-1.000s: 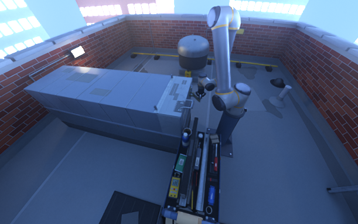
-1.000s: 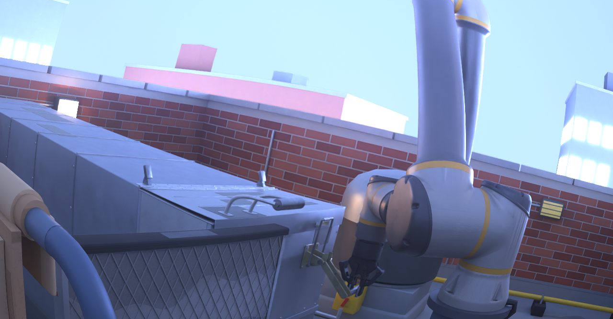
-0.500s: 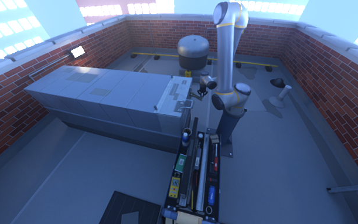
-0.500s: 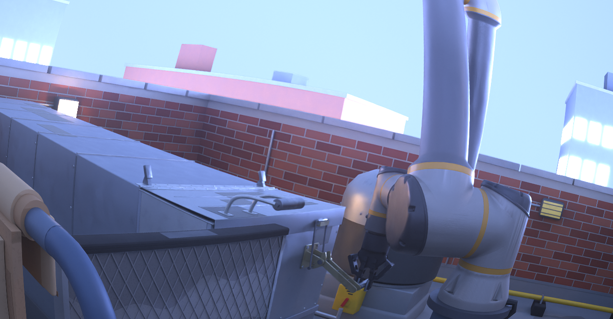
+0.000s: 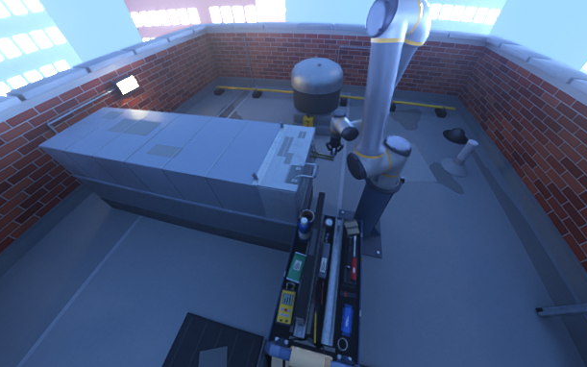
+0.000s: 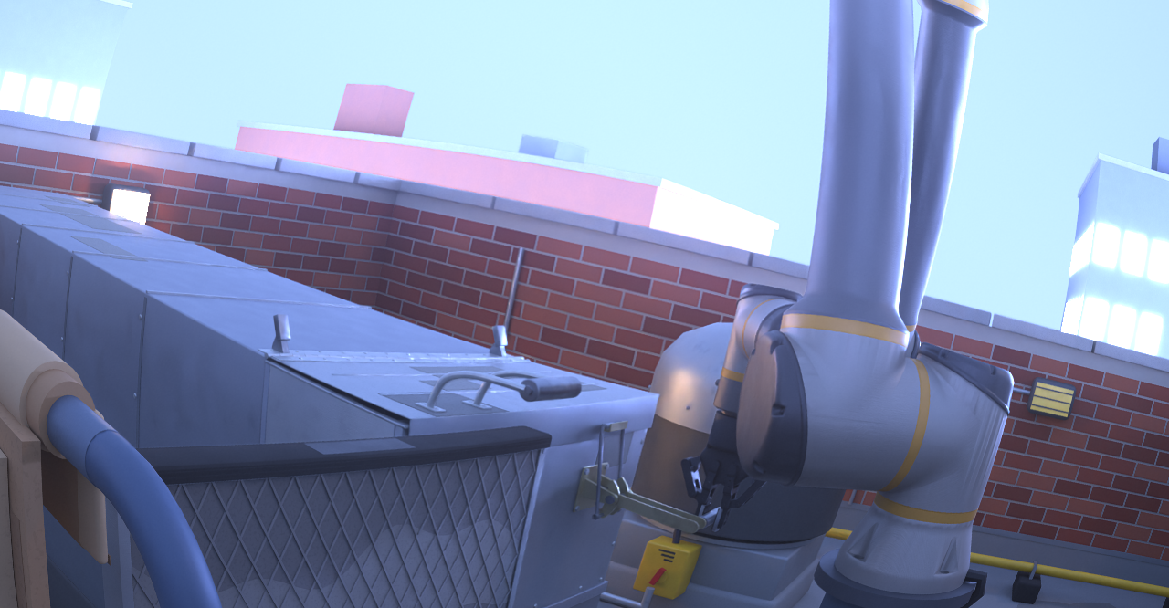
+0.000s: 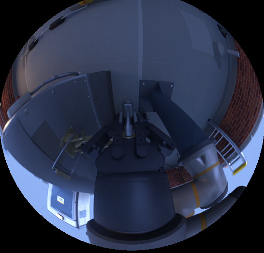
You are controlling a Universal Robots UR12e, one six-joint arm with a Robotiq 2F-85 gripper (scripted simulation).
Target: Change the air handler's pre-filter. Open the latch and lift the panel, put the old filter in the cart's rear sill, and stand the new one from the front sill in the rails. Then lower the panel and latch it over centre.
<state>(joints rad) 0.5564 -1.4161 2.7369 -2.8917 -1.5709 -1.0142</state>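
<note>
My gripper (image 6: 709,515) hangs beside the end face of the air handler (image 5: 182,158), pointing down. The latch lever (image 6: 654,508) is clamped in its closed fingers near the lever's free end, sticking out from the yellowish latch base (image 6: 593,489) on the unit's side, roughly level. The wire bail (image 6: 603,449) rises from the base toward the keeper under the panel edge. The top panel (image 6: 441,384) lies flat and closed, with its handle (image 6: 499,384) on top. The tool cart (image 5: 322,278) stands in front of the unit, with tools lying in it.
A grey tank (image 5: 317,86) stands right behind the gripper, with a yellow box (image 6: 666,568) at its foot. The arm's pedestal (image 5: 370,211) stands beside the cart. Brick parapet walls enclose the roof, and a yellow pipe (image 5: 254,90) runs along the far wall.
</note>
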